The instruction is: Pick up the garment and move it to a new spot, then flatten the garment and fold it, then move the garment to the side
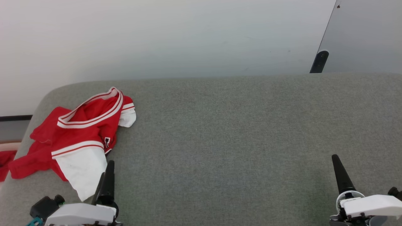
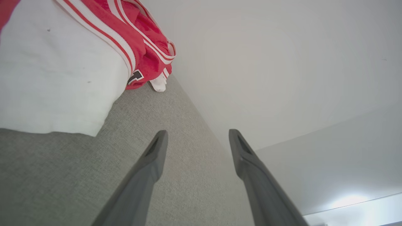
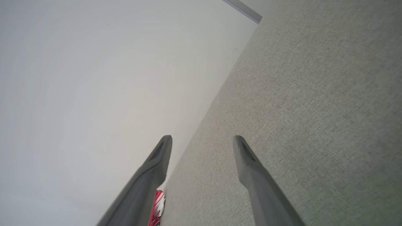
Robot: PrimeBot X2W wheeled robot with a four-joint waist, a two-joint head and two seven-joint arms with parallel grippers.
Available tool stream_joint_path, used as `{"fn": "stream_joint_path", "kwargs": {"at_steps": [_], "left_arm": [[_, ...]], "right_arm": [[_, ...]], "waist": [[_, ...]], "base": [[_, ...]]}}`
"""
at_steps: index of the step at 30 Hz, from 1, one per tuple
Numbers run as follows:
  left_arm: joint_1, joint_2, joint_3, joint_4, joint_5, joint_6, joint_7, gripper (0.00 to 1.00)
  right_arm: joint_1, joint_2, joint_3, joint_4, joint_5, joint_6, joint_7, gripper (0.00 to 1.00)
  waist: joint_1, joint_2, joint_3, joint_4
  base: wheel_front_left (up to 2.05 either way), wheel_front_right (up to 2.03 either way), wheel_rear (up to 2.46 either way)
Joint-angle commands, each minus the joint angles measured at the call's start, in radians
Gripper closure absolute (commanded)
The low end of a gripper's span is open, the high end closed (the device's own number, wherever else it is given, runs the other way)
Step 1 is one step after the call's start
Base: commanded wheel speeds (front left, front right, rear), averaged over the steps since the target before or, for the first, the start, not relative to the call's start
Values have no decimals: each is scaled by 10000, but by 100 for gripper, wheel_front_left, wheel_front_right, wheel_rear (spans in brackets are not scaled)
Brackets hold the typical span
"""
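In the head view, the garment [image 1: 84, 125], a red jersey-style knit shirt with white sleeves and white-and-red striped trim, lies crumpled at the far left end of the grey woven-fabric bench top [image 1: 235, 125]. It is bunched rather than spread, with one white sleeve trailing toward the bench's near edge and the striped neckline arching up toward its back edge. A small dark mark shows on the red front. A bit of plain red cloth [image 1: 4, 163] peeks in just beyond the bench's left edge. The left gripper [image 1: 106, 171] hangs over the bench's near left corner, just beside the trailing sleeve, probably so it can take the shirt first. The right gripper [image 1: 339, 171] waits over the near right part of the bench, well apart from the shirt, likely keeping the bare middle free as the new spot. In the left wrist view, the left gripper [image 2: 196, 133] has its two dark fingers spread wide with nothing between them. The shirt [image 2: 62, 62] lies to one side of them on the bench, white sleeve nearest, apparently not touched. In the right wrist view, the right gripper [image 3: 202, 138] is likewise spread and holds nothing above bare bench fabric. A sliver of the shirt [image 3: 157, 204] shows at the bench's far end.
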Motion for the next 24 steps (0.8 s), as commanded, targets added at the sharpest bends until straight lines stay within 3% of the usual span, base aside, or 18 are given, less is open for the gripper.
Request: {"fn": "stream_joint_path", "kwargs": {"at_steps": [1, 12, 24], "left_arm": [[-56, 39, 56, -192, 438, 11, -84, 0], [68, 5, 112, -372, 2763, 114, -474, 0], [130, 60, 142, -473, 4595, 177, -851, 0]], "right_arm": [[-286, -69, 33, -104, -397, -1, -82, 0], [-372, -162, 257, -184, -2617, -3, -374, 0], [-435, -188, 197, -228, -5087, -4, -695, 0]], "waist": [[-1, -1, 4, -3], [-1, -1, 48, -6], [-1, -1, 91, -26]], "base": [[0, 0, 0], [0, 0, 0], [0, 0, 0]]}}
